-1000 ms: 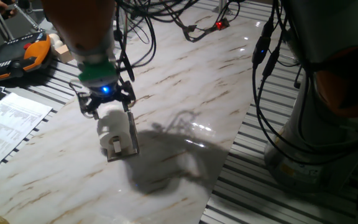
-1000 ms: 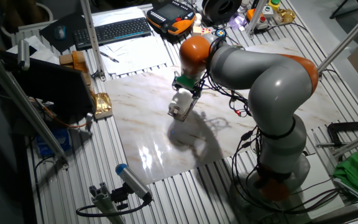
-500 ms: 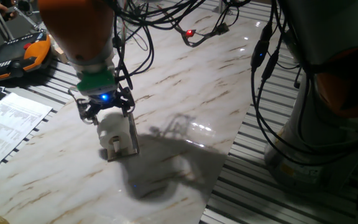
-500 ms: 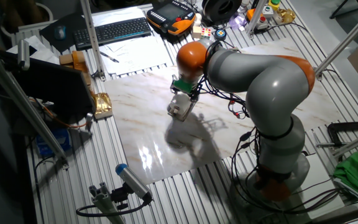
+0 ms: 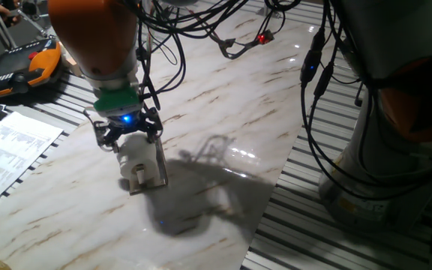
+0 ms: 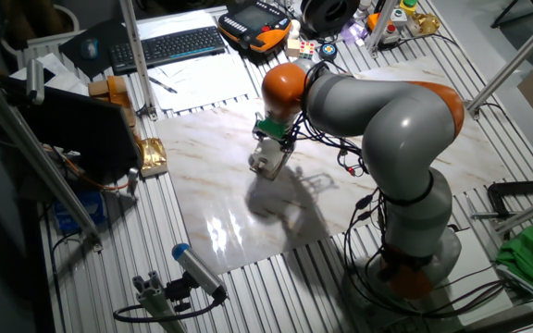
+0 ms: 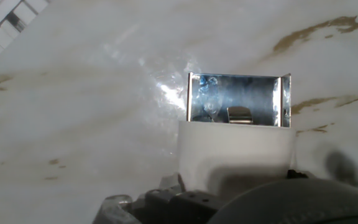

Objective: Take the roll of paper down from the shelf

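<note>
The white roll of paper (image 5: pixel 136 156) sits on the silvery peg (image 5: pixel 138 175) of the shelf (image 5: pixel 158 160), a small shiny plate standing on the marble tabletop (image 5: pixel 223 105). My gripper (image 5: pixel 130 138) is right above the roll, its fingers down on either side of the roll's upper part with small gaps showing. In the other fixed view the gripper (image 6: pixel 268 151) hovers over the roll (image 6: pixel 264 164). The hand view shows the roll (image 7: pixel 235 149) close up and the shelf's shiny metal bracket (image 7: pixel 238 99) beyond it; the gripper's fingers show at the bottom edge.
Printed paper sheets (image 5: pixel 6 150) lie at the left edge. An orange and black pendant (image 5: pixel 17 66) sits at the back left. Cables (image 5: pixel 231 34) trail across the back of the table. My arm's base (image 5: pixel 396 150) stands at the right. A keyboard (image 6: pixel 165 44) lies beyond the table.
My gripper has sunk a little lower around the roll and the arm above has turned slightly. The roll and shelf have not moved.
</note>
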Available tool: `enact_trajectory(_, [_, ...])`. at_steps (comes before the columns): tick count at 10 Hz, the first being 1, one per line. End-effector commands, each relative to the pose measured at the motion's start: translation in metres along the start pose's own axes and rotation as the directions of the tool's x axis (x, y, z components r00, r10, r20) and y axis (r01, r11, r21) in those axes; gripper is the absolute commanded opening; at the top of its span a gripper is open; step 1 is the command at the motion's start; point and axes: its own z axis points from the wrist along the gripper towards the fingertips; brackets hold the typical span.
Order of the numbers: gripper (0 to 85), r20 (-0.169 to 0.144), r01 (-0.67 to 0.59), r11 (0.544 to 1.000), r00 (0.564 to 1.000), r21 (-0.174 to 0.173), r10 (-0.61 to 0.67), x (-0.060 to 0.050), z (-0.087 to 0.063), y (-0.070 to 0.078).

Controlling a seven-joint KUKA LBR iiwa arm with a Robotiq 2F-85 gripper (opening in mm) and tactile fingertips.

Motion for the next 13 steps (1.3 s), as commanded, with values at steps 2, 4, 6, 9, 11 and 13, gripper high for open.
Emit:
enact_trajectory(2, [85.0,0.003,-0.001,1.0,1.0,-0.008,0.001,0.0,0.003,0.001])
enact_trajectory(4, [70.0,0.017,0.005,1.0,1.0,-0.005,-0.005,0.0,0.002,0.0])
enact_trajectory(6, [25.0,0.018,0.041,0.999,0.999,0.001,-0.041,0.0,0.002,0.0])
enact_trajectory(9, [11.7,0.026,0.041,0.999,0.999,0.013,-0.041,-0.001,-0.003,-0.001])
enact_trajectory(11, [10.7,0.041,0.038,0.999,0.998,0.019,-0.038,-0.003,-0.007,-0.002])
enact_trajectory(13, [9.7,0.04,0.028,0.999,0.999,0.018,-0.029,-0.008,-0.015,-0.003])
